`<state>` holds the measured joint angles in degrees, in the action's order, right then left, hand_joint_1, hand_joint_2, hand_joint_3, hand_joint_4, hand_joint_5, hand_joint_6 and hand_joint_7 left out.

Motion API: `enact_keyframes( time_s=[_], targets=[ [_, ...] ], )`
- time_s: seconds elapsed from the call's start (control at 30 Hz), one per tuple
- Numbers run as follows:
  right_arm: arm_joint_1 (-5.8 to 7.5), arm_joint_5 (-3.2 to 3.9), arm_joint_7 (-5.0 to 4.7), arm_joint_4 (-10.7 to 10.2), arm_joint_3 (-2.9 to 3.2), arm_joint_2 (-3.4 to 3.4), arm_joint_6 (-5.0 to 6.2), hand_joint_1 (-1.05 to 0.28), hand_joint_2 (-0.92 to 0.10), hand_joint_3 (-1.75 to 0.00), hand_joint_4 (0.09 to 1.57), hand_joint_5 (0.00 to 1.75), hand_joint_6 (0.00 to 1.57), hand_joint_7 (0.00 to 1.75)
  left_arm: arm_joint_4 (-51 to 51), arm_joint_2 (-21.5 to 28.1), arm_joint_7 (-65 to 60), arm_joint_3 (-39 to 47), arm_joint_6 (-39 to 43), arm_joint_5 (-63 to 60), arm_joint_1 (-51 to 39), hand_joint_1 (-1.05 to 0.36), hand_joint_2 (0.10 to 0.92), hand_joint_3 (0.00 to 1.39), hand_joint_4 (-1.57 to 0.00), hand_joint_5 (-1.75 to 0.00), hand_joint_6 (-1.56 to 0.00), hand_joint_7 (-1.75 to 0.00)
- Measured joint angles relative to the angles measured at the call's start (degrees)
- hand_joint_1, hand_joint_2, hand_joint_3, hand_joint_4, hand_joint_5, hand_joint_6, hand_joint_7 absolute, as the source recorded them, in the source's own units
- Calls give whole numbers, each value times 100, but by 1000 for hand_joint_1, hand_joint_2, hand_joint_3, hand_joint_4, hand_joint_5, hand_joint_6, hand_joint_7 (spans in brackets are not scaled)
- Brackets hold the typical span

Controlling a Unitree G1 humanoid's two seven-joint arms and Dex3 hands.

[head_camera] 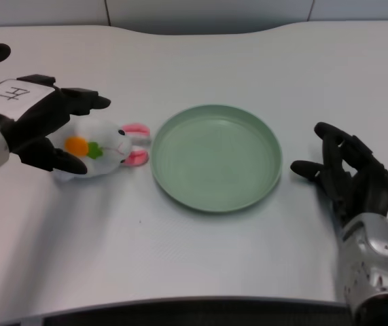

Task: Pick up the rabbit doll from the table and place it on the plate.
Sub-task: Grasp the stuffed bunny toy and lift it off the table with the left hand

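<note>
The idle right robot hand waits right of the plate. The rabbit lies on the tabletop just left of the plate, ears toward it; the left robot hand hovers above its body, fingers apart, nothing lifted yet

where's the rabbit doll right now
In the head view the rabbit doll lies on the white table at the left, just left of the green plate, below the left hand's fingers.
</note>
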<state>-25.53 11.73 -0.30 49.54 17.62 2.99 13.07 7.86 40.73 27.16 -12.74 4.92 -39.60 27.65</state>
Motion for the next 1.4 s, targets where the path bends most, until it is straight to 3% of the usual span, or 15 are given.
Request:
enact_keyframes(
  time_s=[0.23,0.43,1.07,1.4],
  targets=[
    [-17,3,43,53,28,34,10,-314,-921,-302,735,999,707,476,590,-32,384,-550,-142,-397,662,-999,896,10,1,1,-63,-4],
    [-18,2,104,111,37,43,95,-323,-921,-308,732,990,705,473,1131,-135,332,-901,-72,-672,946,-1025,906,9,-22,-12,-84,-13],
    [-20,3,77,91,35,44,92,-305,-921,-332,720,1000,690,446,3524,-782,-1331,-1863,431,-1334,1664,-993,891,2,-126,-83,-181,-37],
    [-20,7,69,88,44,42,78,-312,-921,-315,737,1015,687,429,4324,-831,-2492,-2312,670,-1765,1989,-963,903,2,-182,-117,-215,-24]
  ],
)
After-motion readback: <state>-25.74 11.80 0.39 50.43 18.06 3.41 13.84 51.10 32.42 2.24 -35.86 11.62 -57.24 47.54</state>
